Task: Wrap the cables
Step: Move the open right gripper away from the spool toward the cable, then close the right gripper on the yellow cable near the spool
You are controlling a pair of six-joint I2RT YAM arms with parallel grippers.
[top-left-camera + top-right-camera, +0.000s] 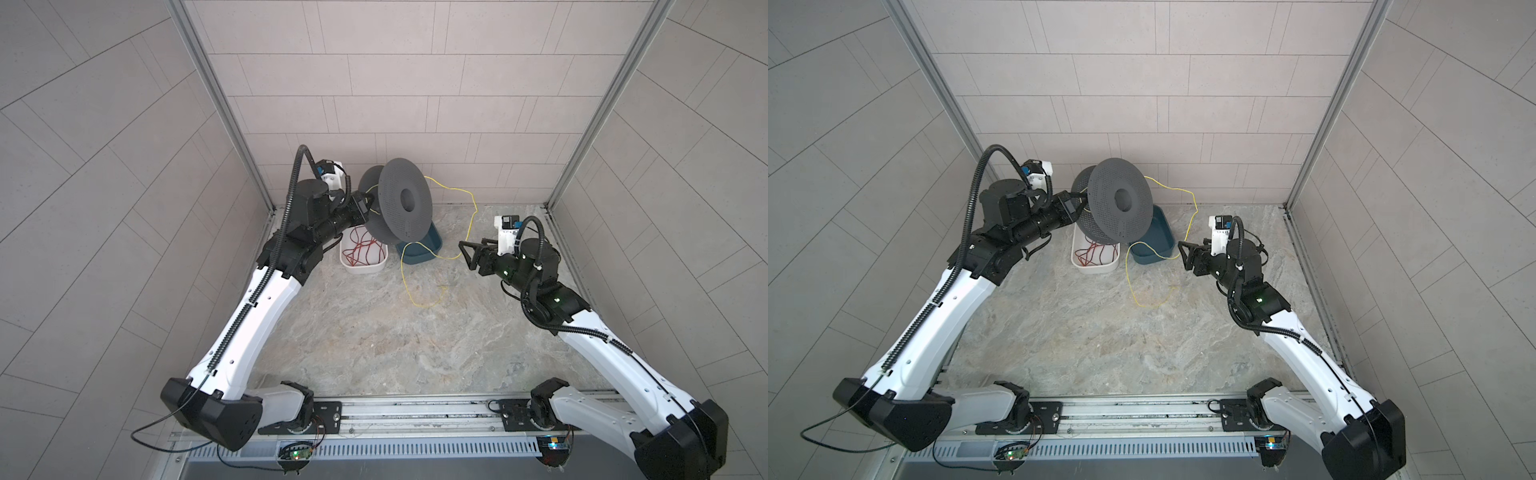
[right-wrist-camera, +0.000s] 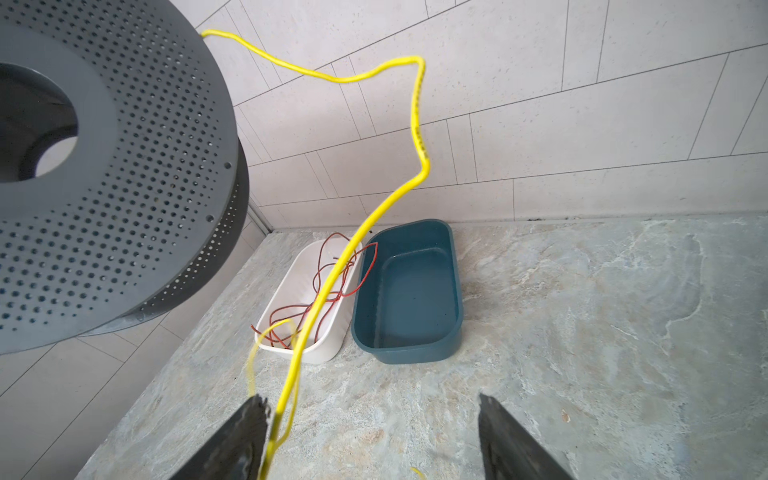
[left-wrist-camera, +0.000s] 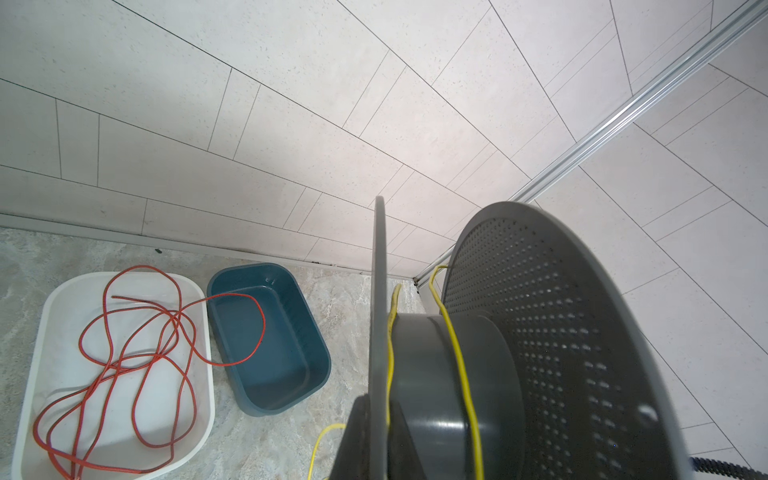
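Looking at a marble tabletop [image 1: 374, 332], spool [image 1: 405, 203] hoisted above the white bin [image 1: 344, 259] and blue bin [image 1: 434, 241], yellow cable [image 2: 417, 108] round its core and trailing to a loop on the tabletop, left gripper [image 1: 365, 206] clamped on a flange, right gripper [image 2: 370, 415] spread wide, cable just beside one jaw.

Bright, diffuse light; faint shadows.
Wall tiles [image 1: 374, 83] bow toward edges; spool [image 3: 561, 332] and yellow cable [image 2: 291, 370] blur near wrist lenses.
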